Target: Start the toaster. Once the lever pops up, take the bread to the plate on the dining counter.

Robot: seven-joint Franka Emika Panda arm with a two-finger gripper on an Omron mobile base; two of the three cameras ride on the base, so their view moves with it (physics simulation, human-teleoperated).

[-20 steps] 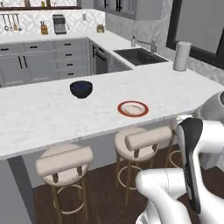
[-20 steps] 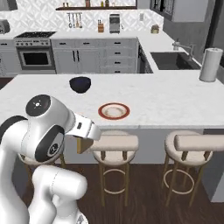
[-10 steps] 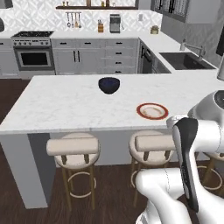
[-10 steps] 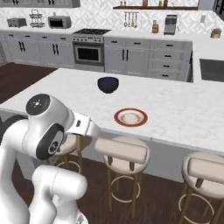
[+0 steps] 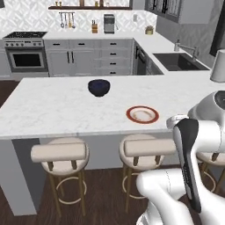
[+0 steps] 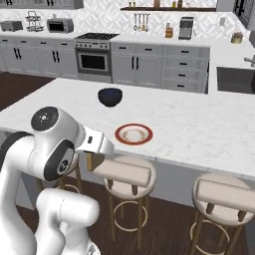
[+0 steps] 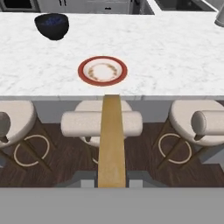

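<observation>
In the hand view my gripper (image 7: 111, 183) is shut on the bread (image 7: 111, 140), a tan slice seen edge-on as a long strip reaching forward from the jaws. The slice hangs over the bar stools, short of the dining counter (image 7: 175, 57). The plate (image 7: 103, 71), red-rimmed with a white centre, lies on the marble just beyond the bread's far end. It also lies near the counter's front edge in both base views, plate (image 5: 142, 114) and plate (image 6: 133, 134). The small silver appliance at the far left of the back worktop (image 6: 60, 24) in the right base view is the toaster.
A dark blue bowl (image 5: 99, 87) stands on the counter behind and left of the plate. Cushioned bar stools (image 5: 60, 154) line the counter's front below my hand. A paper towel roll (image 5: 218, 68) stands at the right end. Stove and grey cabinets fill the back wall.
The whole picture has shifted, so the base has driven along the counter; the plate now sits closer to the middle of the views. The gripper has stayed shut.
</observation>
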